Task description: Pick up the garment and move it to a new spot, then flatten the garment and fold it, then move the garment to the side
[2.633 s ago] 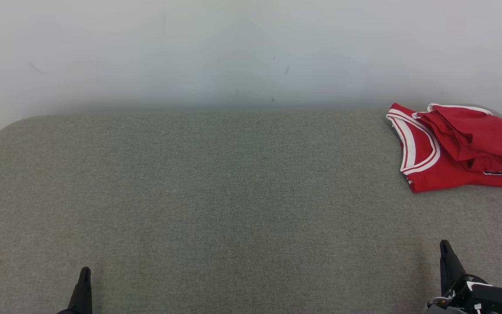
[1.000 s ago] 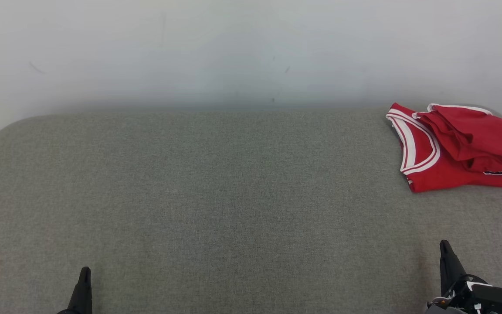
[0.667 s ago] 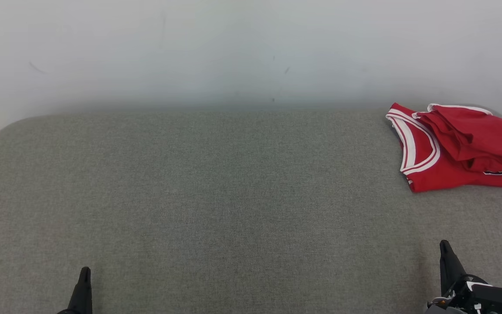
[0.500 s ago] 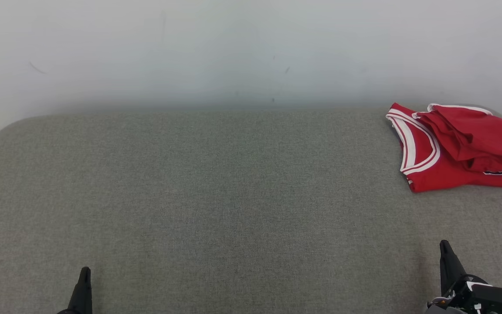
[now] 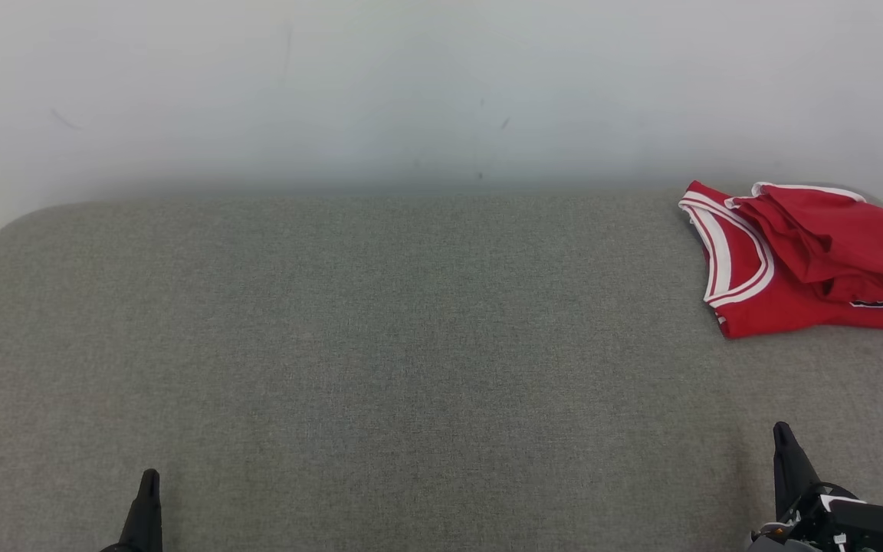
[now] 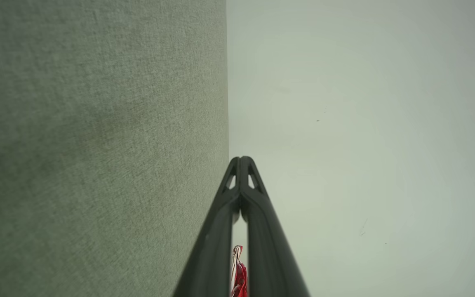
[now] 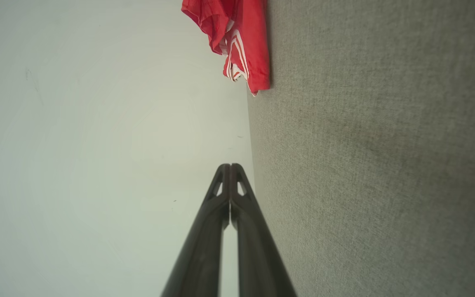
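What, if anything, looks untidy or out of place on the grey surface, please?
Only the red garment: it lies at the far right corner of the grey surface by the wall, its top layer rumpled and skewed over the flatter layer beneath. Nothing else stands out.

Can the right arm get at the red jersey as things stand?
Probably yes: only bare grey surface lies between the right tool and the red jersey. The shut jaws would need opening first.

I find the grey bench wide open to pass; the red garment occupies its far right corner, near the wall.
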You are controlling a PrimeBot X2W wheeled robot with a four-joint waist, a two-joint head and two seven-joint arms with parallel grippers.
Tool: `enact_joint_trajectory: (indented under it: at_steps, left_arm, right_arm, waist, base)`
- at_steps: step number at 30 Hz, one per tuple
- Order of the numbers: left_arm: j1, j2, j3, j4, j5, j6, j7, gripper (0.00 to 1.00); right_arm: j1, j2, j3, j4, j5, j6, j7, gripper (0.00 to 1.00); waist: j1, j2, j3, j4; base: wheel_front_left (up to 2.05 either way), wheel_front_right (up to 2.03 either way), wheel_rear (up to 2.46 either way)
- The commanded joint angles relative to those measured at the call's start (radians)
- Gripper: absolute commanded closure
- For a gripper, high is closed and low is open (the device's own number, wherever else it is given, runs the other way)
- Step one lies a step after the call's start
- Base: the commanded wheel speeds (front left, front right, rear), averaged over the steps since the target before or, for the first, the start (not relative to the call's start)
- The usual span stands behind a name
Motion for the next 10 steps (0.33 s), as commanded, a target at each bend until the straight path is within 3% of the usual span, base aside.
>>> enact_joint_trajectory:
  at_steps: [1, 10]
  left_arm:
    - [0.001, 0.002, 0.004, 0.001, -0.009, -0.003, 0.001, 1.00]
    - [0.001, 0.002, 0.004, 0.001, -0.009, -0.003, 0.001, 1.00]
  right_arm:
    - [0.002, 0.003, 0.000, -0.001, -0.002, -0.001, 0.001, 1.00]
    - [0.002, 0.003, -0.001, -0.001, -0.002, -0.001, 0.001, 1.00]
  waist:
    - [0.0000, 0.0000, 0.000, 0.000]
    - [0.0000, 0.0000, 0.000, 0.000]
  base:
    - [0.00, 0.00, 0.00]
    - [0.00, 0.00, 0.00]
